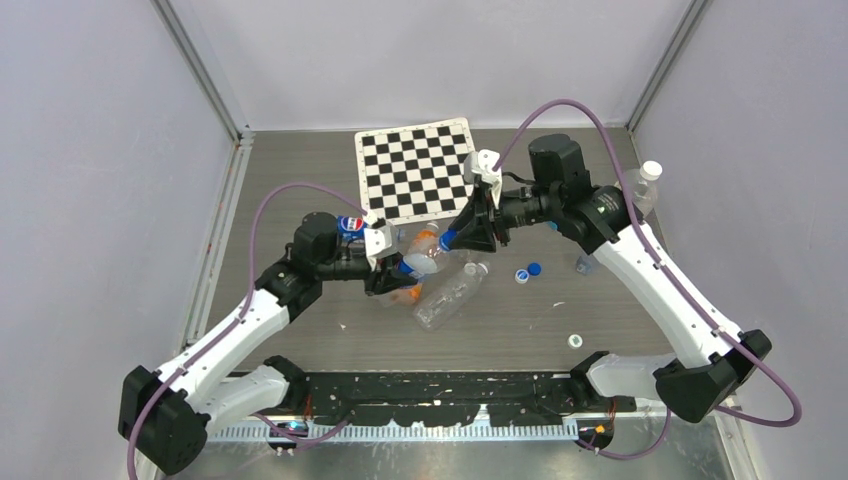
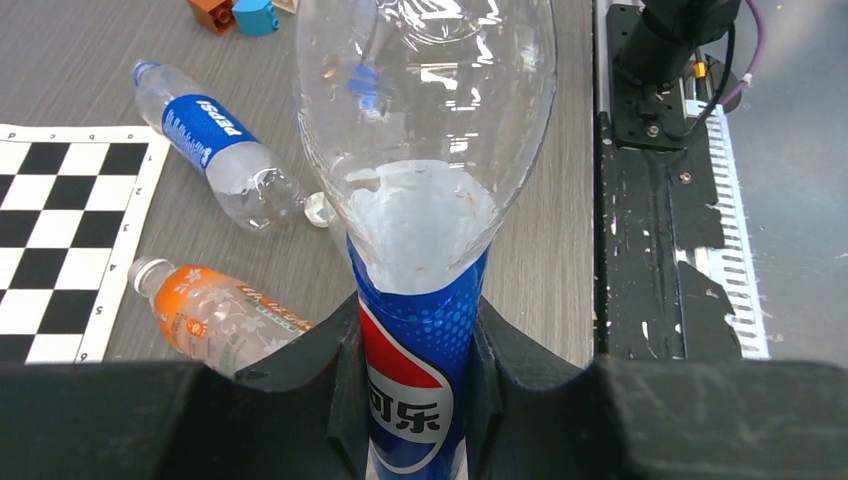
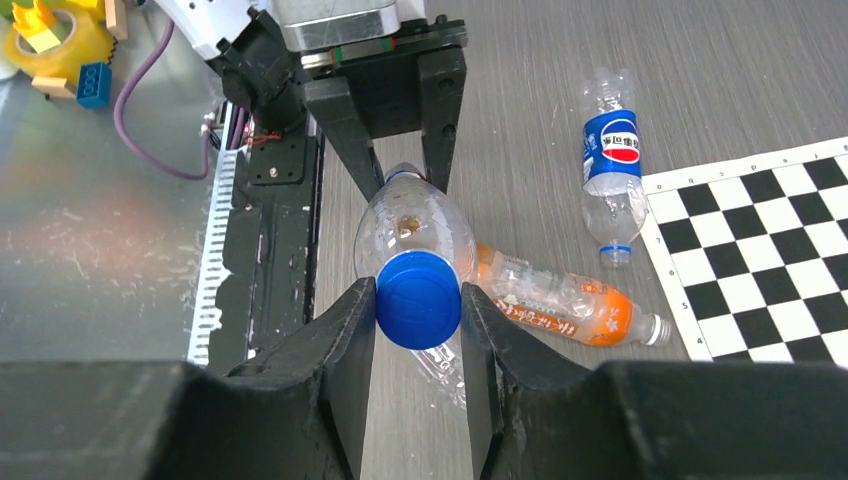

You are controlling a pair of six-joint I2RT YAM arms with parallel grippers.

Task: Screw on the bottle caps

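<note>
My left gripper is shut on the blue-labelled waist of a clear Pepsi bottle and holds it above the table, neck pointing at the right arm. My right gripper is shut on a blue cap that sits at this bottle's mouth. The left gripper shows behind the bottle in the right wrist view. Two loose blue caps and a white cap lie on the table to the right.
An orange-labelled bottle, capped, lies under the held one. A second Pepsi bottle lies by the checkerboard. A clear bottle lies in front. A white-capped bottle stands at the right. Orange and teal blocks lie farther off.
</note>
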